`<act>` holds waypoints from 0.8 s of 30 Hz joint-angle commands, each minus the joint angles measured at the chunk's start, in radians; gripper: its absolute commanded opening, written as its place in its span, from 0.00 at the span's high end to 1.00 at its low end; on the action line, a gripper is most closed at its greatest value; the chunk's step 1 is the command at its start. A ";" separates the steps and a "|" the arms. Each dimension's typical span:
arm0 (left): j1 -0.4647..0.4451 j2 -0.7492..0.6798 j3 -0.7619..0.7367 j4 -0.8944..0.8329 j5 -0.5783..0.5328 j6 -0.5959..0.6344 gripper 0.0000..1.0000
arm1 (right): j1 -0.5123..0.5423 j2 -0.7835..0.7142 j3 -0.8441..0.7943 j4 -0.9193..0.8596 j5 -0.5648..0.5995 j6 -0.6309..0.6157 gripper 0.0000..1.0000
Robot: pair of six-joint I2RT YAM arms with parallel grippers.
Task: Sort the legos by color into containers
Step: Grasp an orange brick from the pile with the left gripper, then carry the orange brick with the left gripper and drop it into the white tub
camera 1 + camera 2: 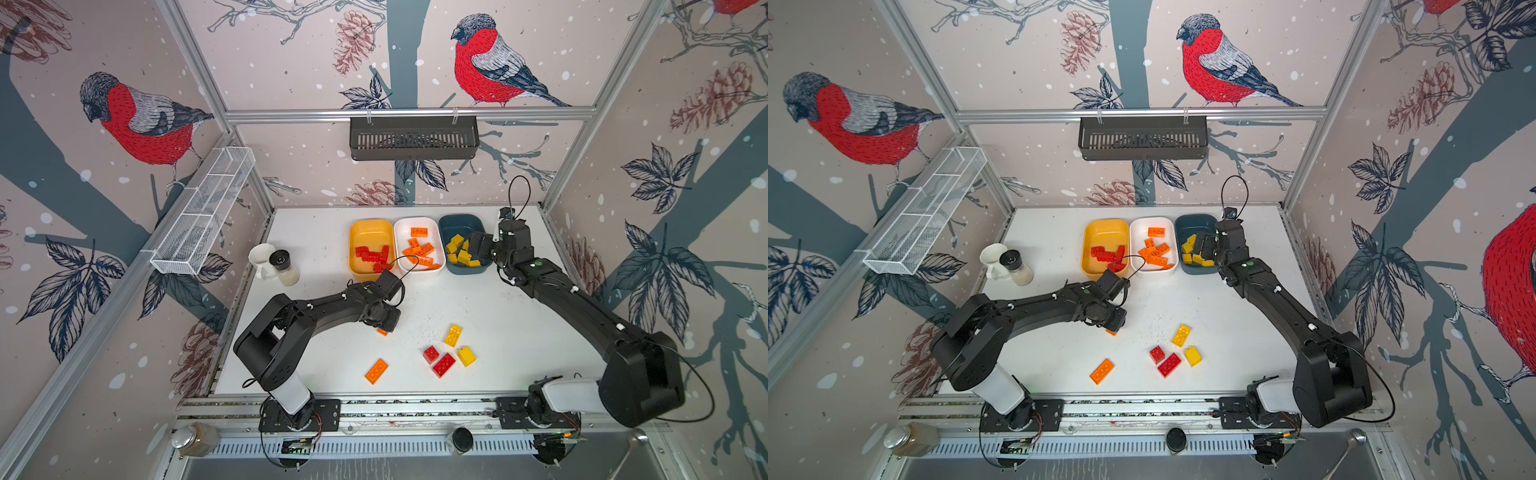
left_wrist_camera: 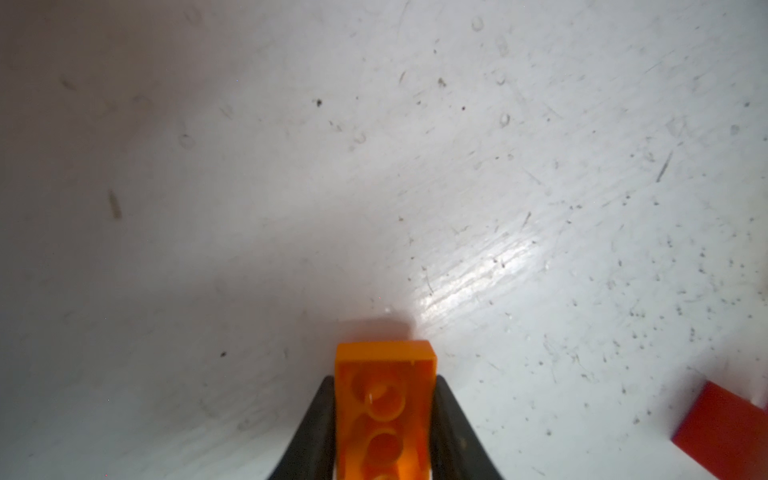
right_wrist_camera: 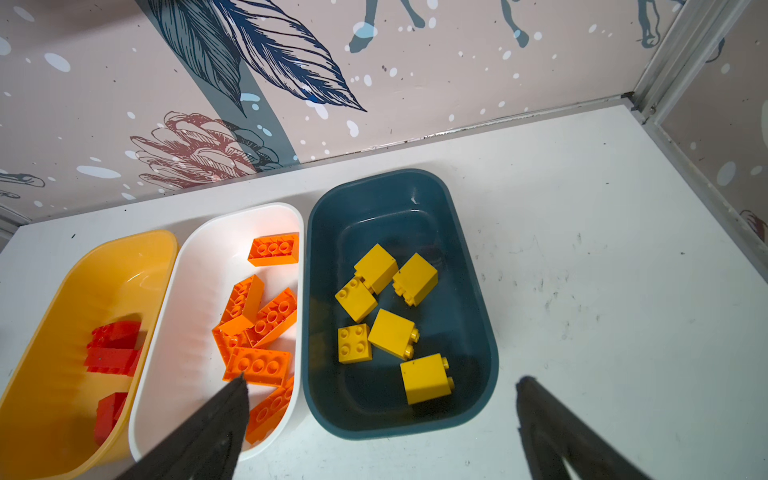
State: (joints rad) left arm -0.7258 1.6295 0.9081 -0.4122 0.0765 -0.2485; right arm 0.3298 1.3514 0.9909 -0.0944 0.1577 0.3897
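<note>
- Jaws of left gripper (image 2: 384, 379) clamped on orange lego (image 2: 386, 419).
- Over teal tub (image 3: 386, 220), 1 o'clock of table (image 1: 498, 332): right gripper (image 3: 384, 379) spread open.
- Four loose legos (image 1: 443, 365) toward 5 o'clock.

You worked in robot lab cell: aluminium frame (image 1: 409, 113) and bird-print panels (image 1: 291, 54) enclosed white table (image 1: 519, 332), arm bases (image 1: 328, 413) bolted along table's front edge.

White mug (image 1: 258, 257) touching glass shaker (image 1: 286, 268)

Orange lego (image 2: 384, 415), seemingly underside-up, gripped; tubs (image 3: 374, 208) hold colour-sorted bricks (image 3: 415, 278)
</note>
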 commanded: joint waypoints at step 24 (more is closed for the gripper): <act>0.031 0.416 0.663 0.360 -0.401 -0.220 0.71 | -0.010 -0.153 -0.148 0.063 -0.150 0.124 0.00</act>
State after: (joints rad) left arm -0.6987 2.0121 1.5219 -0.0746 -0.2447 -0.4477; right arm 0.3161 1.2106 0.8536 -0.0513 0.0391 0.4847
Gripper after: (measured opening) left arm 0.341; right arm 0.995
